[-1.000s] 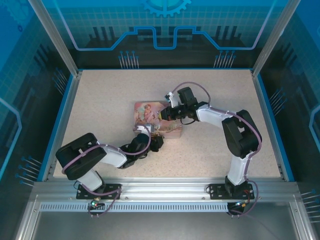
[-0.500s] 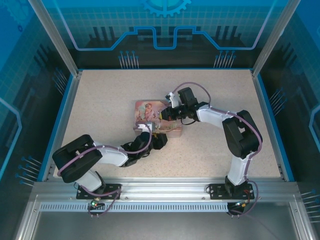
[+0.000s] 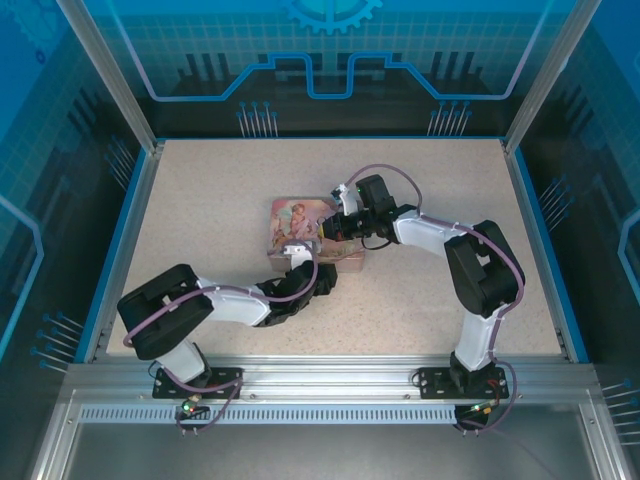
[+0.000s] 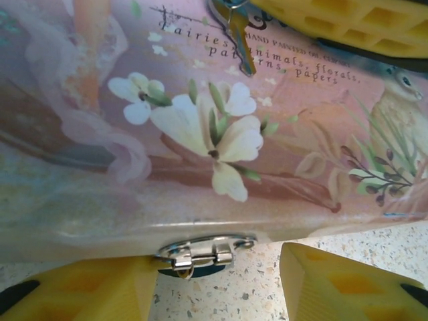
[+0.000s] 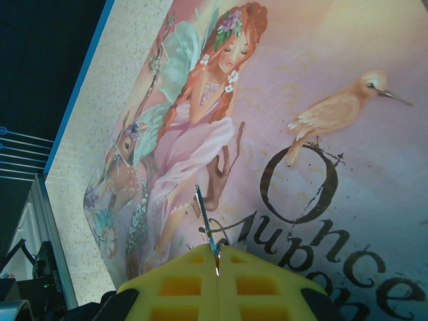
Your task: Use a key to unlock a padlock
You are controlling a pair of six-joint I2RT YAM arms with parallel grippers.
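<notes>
The pink illustrated tin (image 3: 292, 222) lies mid-table. My right gripper (image 3: 328, 230) hovers over its lid (image 5: 321, 80), shut on the key (image 5: 204, 215), whose thin blade sticks out ahead of the yellow fingers (image 5: 174, 284). The left wrist view catches the same key (image 4: 239, 30) hanging over the lid. My left gripper (image 3: 322, 277) sits low at the tin's near side, open, its two yellow fingers (image 4: 80, 291) either side of the silver hasp (image 4: 204, 249). A dark bluish piece (image 4: 200, 270) peeks from under the hasp; I cannot tell whether it is the padlock.
The speckled tabletop (image 3: 200, 200) is bounded by a blue rim (image 3: 128, 230) and glass walls. The two arms meet at the tin, the right one from the right, the left one from the near left.
My left gripper has turned a little at the tin's near side. The right gripper has stayed put with the key.
</notes>
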